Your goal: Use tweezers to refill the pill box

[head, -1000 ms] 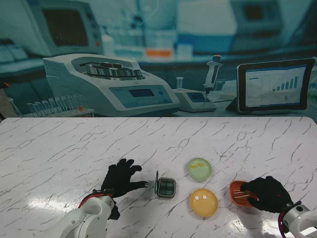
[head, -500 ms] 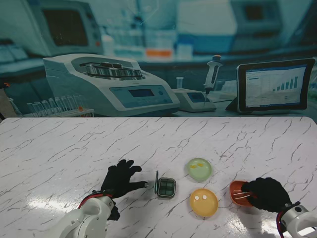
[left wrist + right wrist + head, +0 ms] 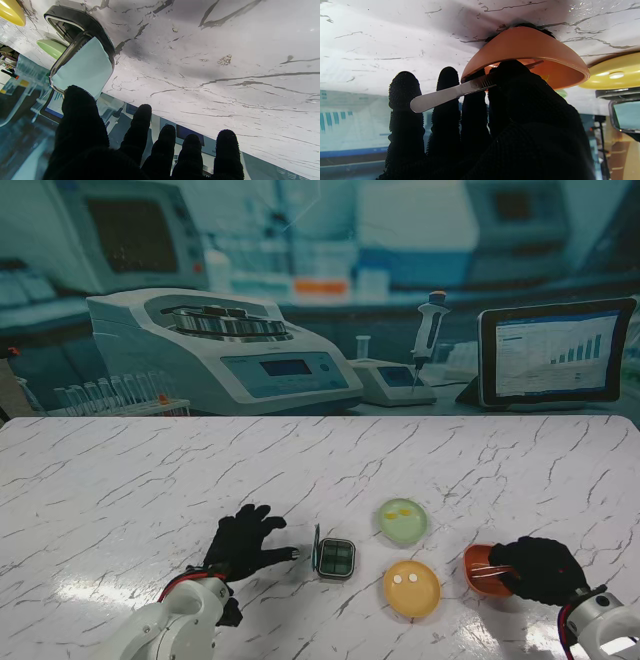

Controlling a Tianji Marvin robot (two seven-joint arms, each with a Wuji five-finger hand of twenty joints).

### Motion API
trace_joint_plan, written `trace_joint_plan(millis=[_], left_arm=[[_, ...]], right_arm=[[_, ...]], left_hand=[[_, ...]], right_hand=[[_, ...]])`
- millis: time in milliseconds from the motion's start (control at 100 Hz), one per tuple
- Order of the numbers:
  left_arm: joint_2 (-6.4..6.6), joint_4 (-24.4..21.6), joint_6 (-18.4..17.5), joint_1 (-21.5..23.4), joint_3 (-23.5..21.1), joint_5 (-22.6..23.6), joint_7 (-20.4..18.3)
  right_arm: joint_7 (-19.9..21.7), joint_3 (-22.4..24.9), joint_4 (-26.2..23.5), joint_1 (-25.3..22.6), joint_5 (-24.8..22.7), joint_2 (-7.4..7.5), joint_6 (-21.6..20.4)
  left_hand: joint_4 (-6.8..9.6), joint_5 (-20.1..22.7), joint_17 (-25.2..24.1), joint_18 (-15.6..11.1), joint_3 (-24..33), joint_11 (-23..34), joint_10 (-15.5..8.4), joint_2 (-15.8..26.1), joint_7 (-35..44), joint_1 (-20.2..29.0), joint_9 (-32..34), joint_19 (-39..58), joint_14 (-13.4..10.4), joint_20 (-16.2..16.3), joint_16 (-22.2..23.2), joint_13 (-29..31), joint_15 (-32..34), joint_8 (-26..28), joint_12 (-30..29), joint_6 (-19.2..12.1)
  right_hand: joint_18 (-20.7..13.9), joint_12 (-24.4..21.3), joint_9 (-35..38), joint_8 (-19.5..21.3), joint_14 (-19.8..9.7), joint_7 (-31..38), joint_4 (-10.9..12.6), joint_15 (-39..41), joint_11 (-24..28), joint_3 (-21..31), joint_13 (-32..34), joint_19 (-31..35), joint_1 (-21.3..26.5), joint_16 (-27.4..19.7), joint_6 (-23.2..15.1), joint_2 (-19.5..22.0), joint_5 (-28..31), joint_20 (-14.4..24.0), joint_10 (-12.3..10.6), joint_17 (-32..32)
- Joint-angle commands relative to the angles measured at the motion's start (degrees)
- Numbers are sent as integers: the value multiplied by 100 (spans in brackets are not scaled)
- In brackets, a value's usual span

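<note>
The dark pill box (image 3: pixel 335 559) sits near the table's front middle with its clear lid (image 3: pixel 82 67) standing open. My left hand (image 3: pixel 243 544) hovers flat just left of it, fingers spread, thumb reaching toward the lid. My right hand (image 3: pixel 541 570) is over the right side of the orange dish (image 3: pixel 477 562), pinching metal tweezers (image 3: pixel 450 93) whose tips point into that dish. A yellow dish (image 3: pixel 411 587) holds two white pills. A green dish (image 3: pixel 402 520) holds yellow pills.
Behind the marble table (image 3: pixel 120 480) hangs a printed lab backdrop. The three dishes and the pill box cluster at the front middle and right, between my hands.
My right hand has closed in slightly on the tweezers at the orange dish. The left hand has stayed in place beside the pill box.
</note>
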Motion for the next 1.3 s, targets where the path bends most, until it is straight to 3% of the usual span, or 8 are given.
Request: trace_joint_plan(millis=[0, 550, 770, 1290], left_arm=[[-33, 25, -154, 38, 12, -44, -64], [-17, 43, -132, -3, 33, -94, -184], [-17, 57, -130, -13, 31, -118, -204], [13, 1, -45, -6, -45, 41, -322]], right_arm=[[-50, -11, 43, -36, 18, -46, 9], [-148, 238, -122, -129, 117, -95, -44], [-69, 458, -397, -302, 56, -111, -72], [-170, 840, -1172, -783, -27, -178, -474]], left_hand=[[158, 76, -98, 167, 41, -90, 16, 292, -58, -52, 54, -174, 6, -50, 74, -83, -37, 27, 12, -163], [165, 31, -82, 136, 48, -136, 10, 312, -110, -63, -24, -377, -17, -67, 58, -141, -102, -9, -25, -223], [169, -5, -81, 131, 51, -152, 10, 321, -139, -68, -59, -438, -20, -60, 50, -167, -126, -23, -37, -253], [171, -49, -69, 83, 46, -165, -1, 309, -210, -94, -85, -511, -42, -21, 37, -192, -152, -75, -57, -208]], right_hand=[[-2022, 117, 267, 70, 106, 334, -125, 212, 267, 286, 129, 222, 337, 120, -231, -9, 204, 100, 478, 217], [-2269, 328, 274, 158, 107, 394, -82, 965, 1092, 296, 354, 596, 234, 538, -179, 78, 263, 355, 692, 621], [-2444, 507, 238, 164, 14, 372, -33, 1333, 1535, 184, 411, 1023, 165, 783, -196, 133, 260, 502, 708, 641], [-2705, 649, 358, 202, -8, 412, 7, 1661, 1865, 56, 665, 1511, 128, 963, -114, 172, 336, 382, 764, 873]])
